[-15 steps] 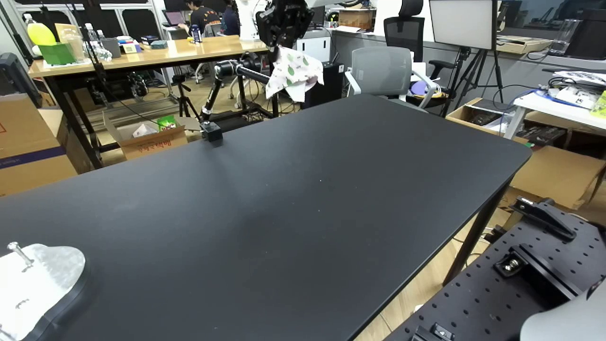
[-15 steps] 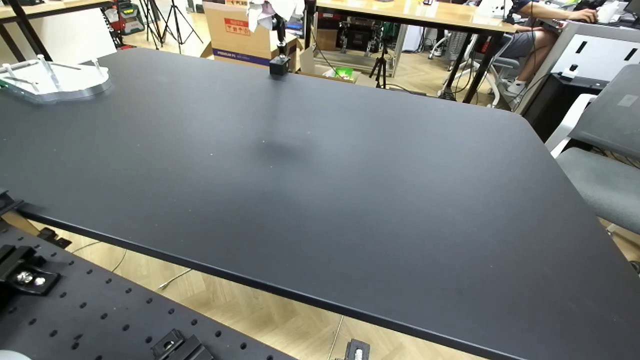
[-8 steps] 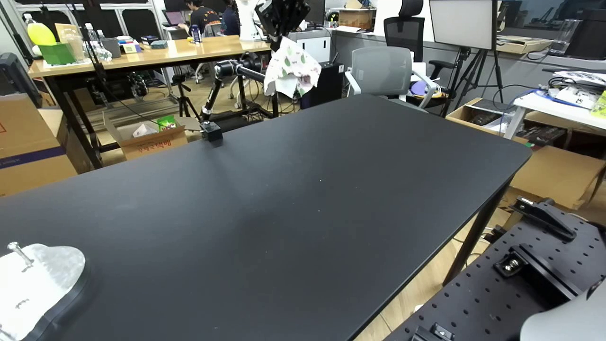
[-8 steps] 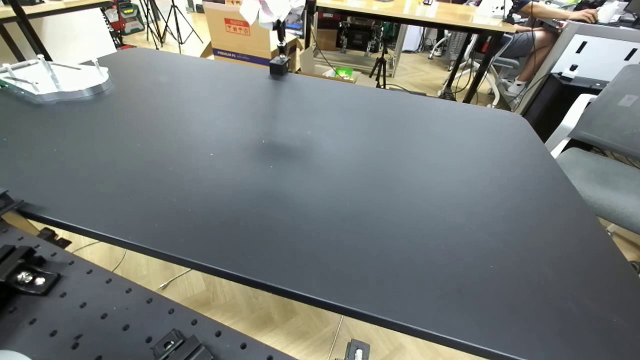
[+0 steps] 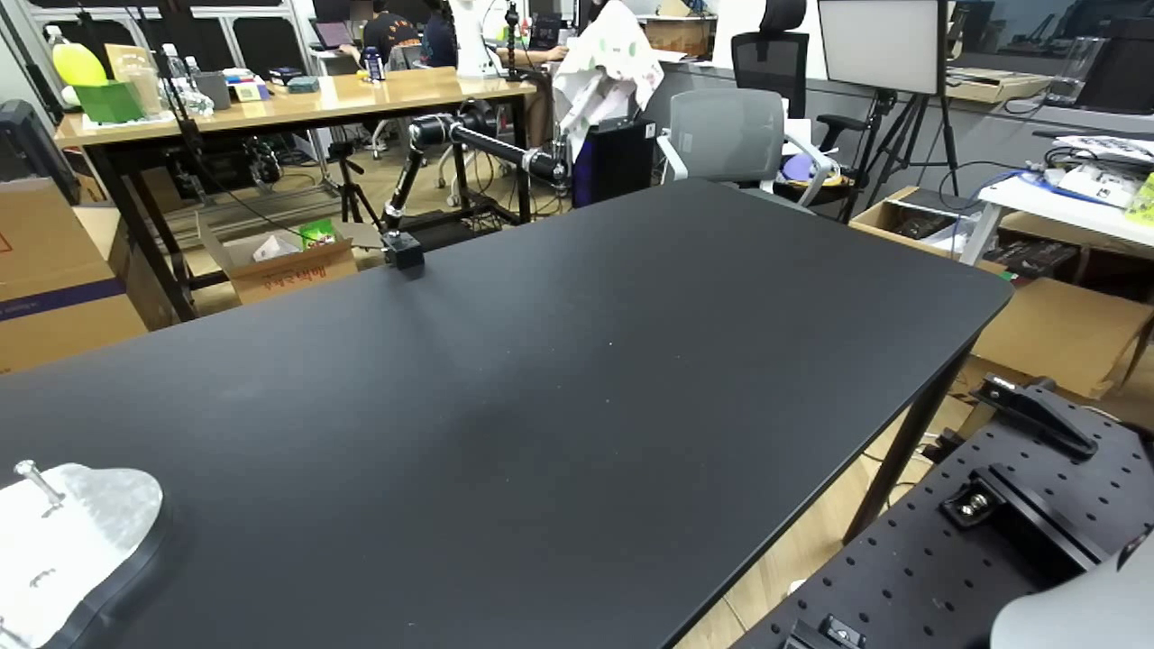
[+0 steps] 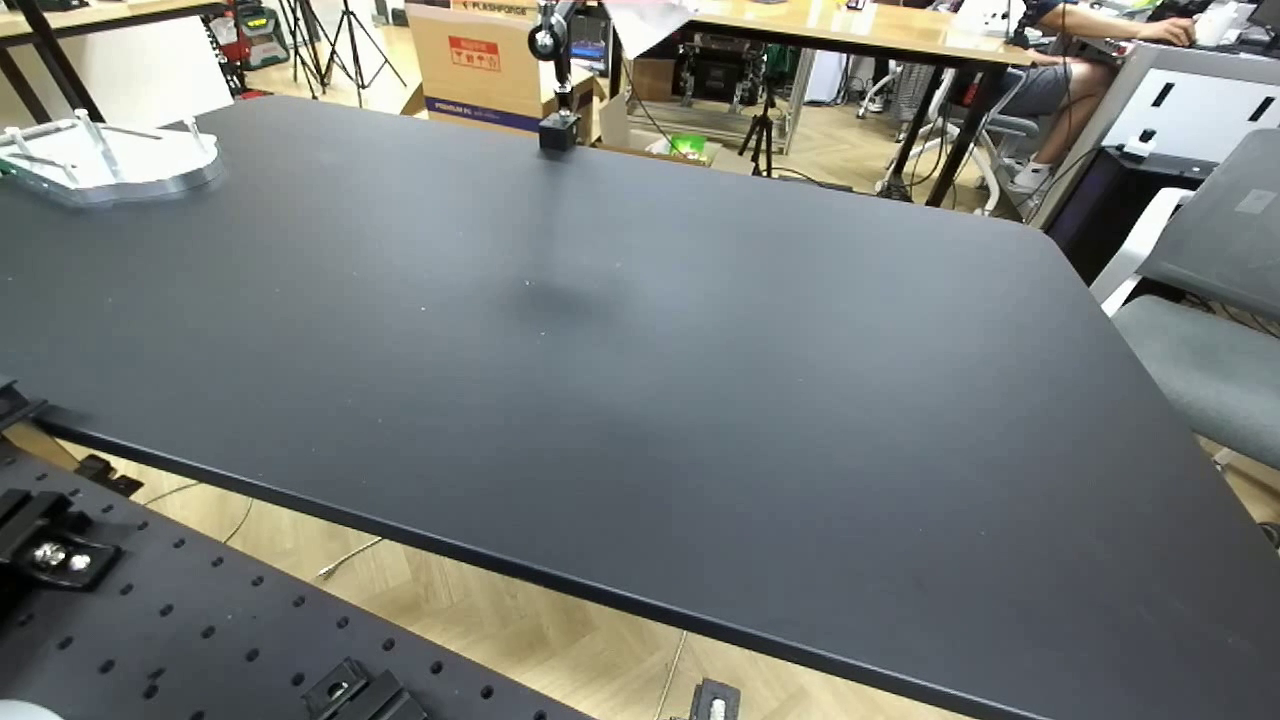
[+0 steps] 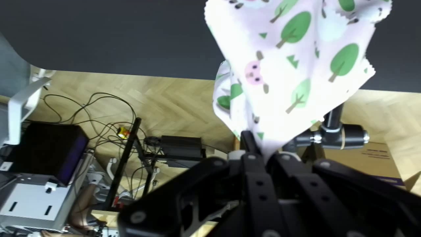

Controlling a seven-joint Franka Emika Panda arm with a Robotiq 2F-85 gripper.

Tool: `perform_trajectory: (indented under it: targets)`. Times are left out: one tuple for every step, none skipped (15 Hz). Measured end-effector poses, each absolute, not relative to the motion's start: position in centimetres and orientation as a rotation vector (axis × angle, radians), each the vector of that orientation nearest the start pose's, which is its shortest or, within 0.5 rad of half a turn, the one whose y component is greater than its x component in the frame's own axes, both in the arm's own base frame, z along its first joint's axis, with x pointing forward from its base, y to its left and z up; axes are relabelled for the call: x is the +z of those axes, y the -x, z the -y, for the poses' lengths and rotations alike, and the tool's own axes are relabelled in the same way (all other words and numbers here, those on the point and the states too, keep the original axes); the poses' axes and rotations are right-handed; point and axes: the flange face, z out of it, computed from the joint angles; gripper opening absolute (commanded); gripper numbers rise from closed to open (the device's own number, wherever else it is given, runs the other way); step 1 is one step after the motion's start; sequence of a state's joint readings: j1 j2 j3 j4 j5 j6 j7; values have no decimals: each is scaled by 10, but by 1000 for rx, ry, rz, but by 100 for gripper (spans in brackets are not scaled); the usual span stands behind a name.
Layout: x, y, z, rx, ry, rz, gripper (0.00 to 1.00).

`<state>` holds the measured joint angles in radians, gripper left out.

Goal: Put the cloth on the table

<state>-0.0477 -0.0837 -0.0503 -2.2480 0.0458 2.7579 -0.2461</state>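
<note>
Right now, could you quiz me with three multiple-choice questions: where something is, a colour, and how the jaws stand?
1. Where is the green box?
A. On the grey chair
B. On the wooden desk
C. On the black table

2. What colour are the tree crowns on the printed cloth?
A. Green
B. Blue
C. Orange

3. How do the jaws stand?
A. Wide open
B. Shut on nothing
C. Shut on the printed cloth

1: B, as an exterior view shows.
2: A, plain in the wrist view.
3: C, since the wrist view shows them pinching it.
</note>
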Motion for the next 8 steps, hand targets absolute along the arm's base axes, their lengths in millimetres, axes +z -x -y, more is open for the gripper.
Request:
perform_trajectory:
  targets:
    - [471, -547, 71, -941, 3080, 123, 1]
    - [471, -544, 85, -941, 3095, 83, 1]
    - [468, -542, 96, -935, 3110, 49, 1]
    - [464, -539, 105, -927, 3124, 23, 1]
    - [457, -536, 111, -917, 3138, 3, 1]
    - [450, -534, 115, -900, 3149, -10, 1]
    - [442, -532, 117, -887, 3154, -19, 1]
    - [433, -530, 117, -877, 3155, -19, 1]
